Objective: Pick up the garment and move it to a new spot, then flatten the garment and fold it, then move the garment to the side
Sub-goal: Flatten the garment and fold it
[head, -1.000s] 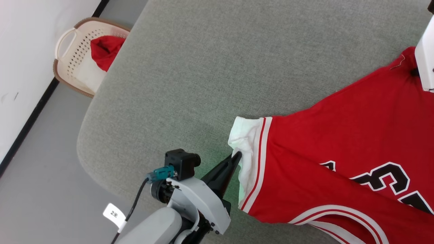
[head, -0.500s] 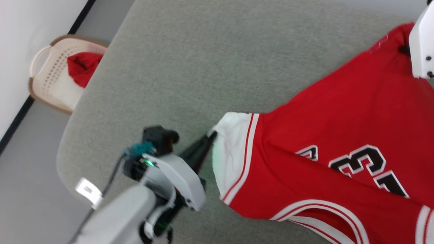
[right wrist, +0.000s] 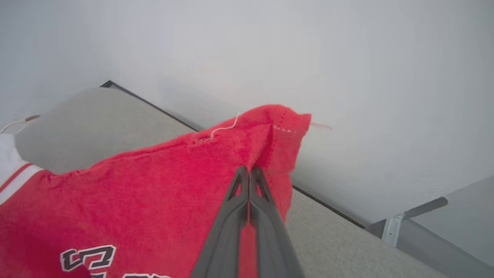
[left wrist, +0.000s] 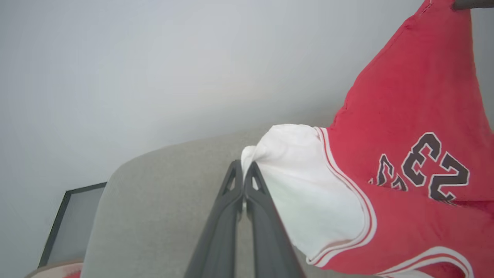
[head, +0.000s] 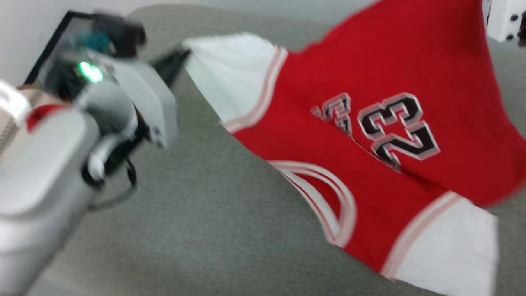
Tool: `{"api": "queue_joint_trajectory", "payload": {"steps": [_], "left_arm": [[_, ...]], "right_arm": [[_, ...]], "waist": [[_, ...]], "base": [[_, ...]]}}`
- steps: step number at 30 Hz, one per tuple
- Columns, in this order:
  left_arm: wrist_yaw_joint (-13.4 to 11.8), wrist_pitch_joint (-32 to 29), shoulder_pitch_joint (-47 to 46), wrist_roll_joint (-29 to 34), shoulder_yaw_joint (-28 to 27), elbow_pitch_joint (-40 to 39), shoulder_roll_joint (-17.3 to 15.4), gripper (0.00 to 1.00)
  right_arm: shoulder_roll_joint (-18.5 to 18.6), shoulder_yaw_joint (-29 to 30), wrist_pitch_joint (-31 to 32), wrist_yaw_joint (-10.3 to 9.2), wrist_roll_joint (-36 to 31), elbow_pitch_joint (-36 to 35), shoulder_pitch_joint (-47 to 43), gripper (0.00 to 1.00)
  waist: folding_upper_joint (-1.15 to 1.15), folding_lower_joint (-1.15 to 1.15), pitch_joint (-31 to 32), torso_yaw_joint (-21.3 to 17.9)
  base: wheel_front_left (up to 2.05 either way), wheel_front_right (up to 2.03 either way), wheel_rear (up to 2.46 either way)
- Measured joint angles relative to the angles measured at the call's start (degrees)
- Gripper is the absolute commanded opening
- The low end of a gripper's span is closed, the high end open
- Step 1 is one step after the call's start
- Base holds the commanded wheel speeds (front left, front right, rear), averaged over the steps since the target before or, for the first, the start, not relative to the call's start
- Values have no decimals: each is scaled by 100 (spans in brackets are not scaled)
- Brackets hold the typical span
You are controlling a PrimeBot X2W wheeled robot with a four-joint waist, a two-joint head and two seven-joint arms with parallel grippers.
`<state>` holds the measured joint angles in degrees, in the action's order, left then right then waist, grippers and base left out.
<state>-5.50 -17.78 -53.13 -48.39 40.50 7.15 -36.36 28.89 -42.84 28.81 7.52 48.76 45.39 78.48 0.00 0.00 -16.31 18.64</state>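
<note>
The garment (head: 370, 123), a red jersey with white sleeves and a black "23", hangs stretched above the grey cushioned surface (head: 197, 230). My left gripper (head: 183, 55) is shut on the edge of one white sleeve (left wrist: 305, 185), seen at the fingertips of the left gripper (left wrist: 243, 166) in the left wrist view. My right gripper (right wrist: 249, 170) is shut on a red hem corner of the garment (right wrist: 154, 185). In the head view the right arm's pale wrist (head: 503, 18) shows at the top right. The garment's lower white sleeve (head: 448, 246) trails on the surface.
The grey cushioned surface (right wrist: 339, 239) has a rounded edge. A pale wall (left wrist: 154, 69) stands behind it with a dark baseboard (right wrist: 324, 204). The basket's rim (left wrist: 54, 268) with red cloth shows low left in the left wrist view.
Both grippers have lifted the garment off the surface and spread it, so the "23" now faces the head camera. The head view has shifted and is blurred.
</note>
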Motion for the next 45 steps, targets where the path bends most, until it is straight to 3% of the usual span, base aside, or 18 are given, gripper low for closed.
{"api": "queue_joint_trajectory", "payload": {"steps": [11,20,26,35,45], "left_arm": [[655,-401,-2399,705,141,2100,241,0],[639,409,-3870,1116,37,3976,764,0],[590,1088,-4660,1318,-19,4846,947,0],[655,2006,-5729,1311,-215,5688,1143,0],[699,2754,-6859,1317,-354,6035,1169,0]], "right_arm": [[-632,439,-1388,-1,-345,943,731,0],[-1188,567,-2163,0,-701,1619,1309,0],[-1443,638,-2639,0,-801,1913,1613,0],[-1573,728,-3196,0,-957,2240,2166,0],[-1574,816,-4009,0,-1078,2248,2784,0]], "waist": [[0,0,271,-757],[0,0,352,-1300],[0,0,301,-1576],[0,0,-174,-1757],[0,0,-1116,-1887]], "base": [[0,0,0],[0,0,0],[0,0,0],[0,0,0],[0,0,0]]}}
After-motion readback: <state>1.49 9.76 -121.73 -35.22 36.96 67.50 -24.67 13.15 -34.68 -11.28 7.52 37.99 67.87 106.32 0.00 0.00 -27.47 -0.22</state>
